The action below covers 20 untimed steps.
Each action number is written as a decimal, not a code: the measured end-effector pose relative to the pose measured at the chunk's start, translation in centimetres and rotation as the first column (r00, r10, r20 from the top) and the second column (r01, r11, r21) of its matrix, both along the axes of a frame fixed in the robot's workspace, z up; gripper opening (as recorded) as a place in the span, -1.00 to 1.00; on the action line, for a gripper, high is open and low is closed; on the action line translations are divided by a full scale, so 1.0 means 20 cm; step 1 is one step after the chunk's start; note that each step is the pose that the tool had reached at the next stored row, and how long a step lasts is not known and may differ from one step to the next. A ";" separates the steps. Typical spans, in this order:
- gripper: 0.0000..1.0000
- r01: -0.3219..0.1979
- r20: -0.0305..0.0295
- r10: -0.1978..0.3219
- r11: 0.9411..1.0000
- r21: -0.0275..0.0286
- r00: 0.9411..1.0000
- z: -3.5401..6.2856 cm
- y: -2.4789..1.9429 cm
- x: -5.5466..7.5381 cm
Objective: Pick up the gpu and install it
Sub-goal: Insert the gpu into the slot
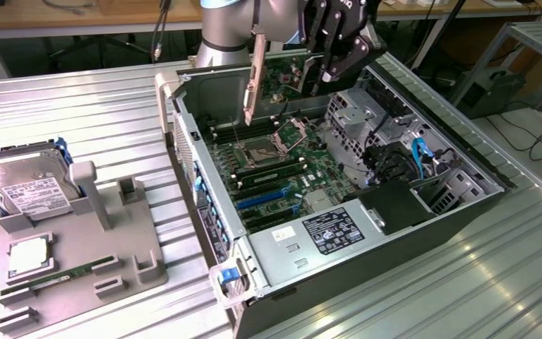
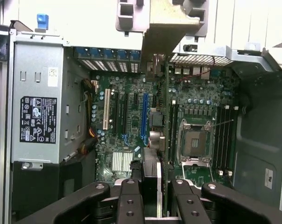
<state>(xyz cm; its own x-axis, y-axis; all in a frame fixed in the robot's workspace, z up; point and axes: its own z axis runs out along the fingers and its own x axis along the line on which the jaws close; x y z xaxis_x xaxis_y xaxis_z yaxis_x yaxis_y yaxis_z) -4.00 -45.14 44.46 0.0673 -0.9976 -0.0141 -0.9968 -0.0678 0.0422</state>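
My gripper (image 1: pixel 315 79) is shut on the gpu (image 1: pixel 251 79), which hangs on edge above the open computer case (image 1: pixel 459 205). The card's silver end bracket points down toward the motherboard (image 1: pixel 273 169) near the processor socket (image 1: pixel 255 152). In the wrist view the gpu (image 2: pixel 155 163) appears edge-on between my fingers (image 2: pixel 130 200), running away from the camera. It lies between the blue expansion slot (image 2: pixel 144 116) and the processor socket (image 2: pixel 193 140). The card is clear of the board, not touching any slot.
The power supply (image 1: pixel 332 229) fills the case's near corner, with drive cages and blue cables (image 1: pixel 420 159) toward the exterior view's right. On the exterior view's left, a grey fixture tray (image 1: pixel 73 272) holds a hard drive (image 1: pixel 26 187), a memory stick (image 1: pixel 64 277) and a processor (image 1: pixel 28 254).
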 end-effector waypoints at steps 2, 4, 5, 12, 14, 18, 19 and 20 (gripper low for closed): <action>-0.44 -0.001 0.000 0.001 1.000 0.000 1.000 -0.003 0.000 0.00; -0.44 -0.001 0.000 0.001 1.000 0.000 1.000 -0.006 0.000 0.00; -0.44 -0.001 0.000 0.001 1.000 0.000 1.000 -0.008 0.000 0.00; -0.44 -0.001 0.000 0.001 1.000 0.000 1.000 -0.029 0.000 0.00; -0.44 -0.001 0.000 0.001 1.000 0.000 1.000 -0.036 0.000 0.00; -0.44 -0.001 0.000 0.001 1.000 0.000 1.000 -0.052 0.000 0.00; -0.44 -0.001 0.000 0.001 1.000 0.000 1.000 -0.056 0.000 0.00; -0.44 -0.001 0.000 0.001 1.000 0.000 1.000 -0.058 0.000 0.00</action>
